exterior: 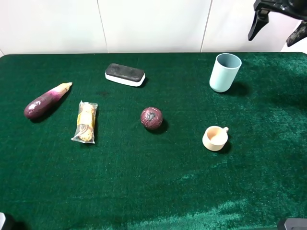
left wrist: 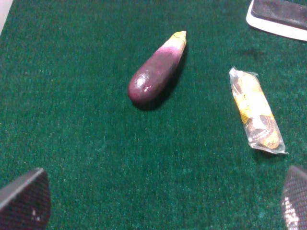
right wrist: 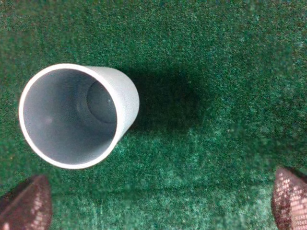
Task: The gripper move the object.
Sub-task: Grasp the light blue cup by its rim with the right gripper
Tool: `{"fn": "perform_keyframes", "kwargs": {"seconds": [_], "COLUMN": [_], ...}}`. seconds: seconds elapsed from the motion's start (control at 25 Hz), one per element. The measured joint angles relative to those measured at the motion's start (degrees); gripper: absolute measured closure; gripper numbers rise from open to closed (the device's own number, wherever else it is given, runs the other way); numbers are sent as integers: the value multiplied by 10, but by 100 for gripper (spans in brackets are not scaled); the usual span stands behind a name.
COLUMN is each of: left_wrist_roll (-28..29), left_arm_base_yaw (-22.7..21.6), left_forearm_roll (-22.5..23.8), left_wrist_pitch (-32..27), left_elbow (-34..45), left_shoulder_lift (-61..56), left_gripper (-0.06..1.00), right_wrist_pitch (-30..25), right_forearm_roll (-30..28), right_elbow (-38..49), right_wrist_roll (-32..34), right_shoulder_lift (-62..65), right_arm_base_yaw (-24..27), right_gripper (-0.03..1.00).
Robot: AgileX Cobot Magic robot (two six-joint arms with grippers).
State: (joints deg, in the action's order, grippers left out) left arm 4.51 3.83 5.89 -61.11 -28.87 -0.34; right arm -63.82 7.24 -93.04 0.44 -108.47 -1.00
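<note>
I'm lining up the grab on the pale blue tumbler (exterior: 224,73), which is standing upright at the far right of the green table (exterior: 144,191), open end up. The right gripper (exterior: 272,34) is hanging above and beyond it, toward the far right corner, fingers spread wide and holding nothing.

On the right wrist cam the tumbler is sitting off toward one finger rather than centred in the gap. So I'm thinking I need to slide across first, then drop until the fingers are straddling the wall well below the rim, and only then squeeze. It's tall, smooth and slightly tapered, so I'm expecting it to tip or slip if I'm pinching too high or clipping the rim on the way down.

Nothing's really crowding it. The small cream cup (exterior: 215,139) is sitting nearer to me, apart from it, and the dark red ball (exterior: 151,118) is further left. The black-topped eraser (exterior: 124,74), snack packet (exterior: 86,122) and eggplant (exterior: 46,100) are all well away on the left. The left gripper (left wrist: 158,211) is hovering over that side, fingers also spread, empty.
</note>
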Motion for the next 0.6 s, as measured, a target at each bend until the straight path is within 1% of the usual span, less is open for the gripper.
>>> {"fn": "perform_keyframes", "kwargs": {"seconds": [0.6], "left_wrist_roll": [0], "left_arm_base_yaw": [0], "left_forearm_roll": [0], "left_wrist_pitch": [0], "left_elbow": [0], "left_shoulder_lift": [0], "left_gripper": [-3], "right_wrist_pitch": [36], "right_forearm_roll": [39], "right_elbow": [0], "right_wrist_roll": [-25], "right_shoulder_lift": [-73], "right_arm_base_yaw": [0], "right_gripper": [27]}}
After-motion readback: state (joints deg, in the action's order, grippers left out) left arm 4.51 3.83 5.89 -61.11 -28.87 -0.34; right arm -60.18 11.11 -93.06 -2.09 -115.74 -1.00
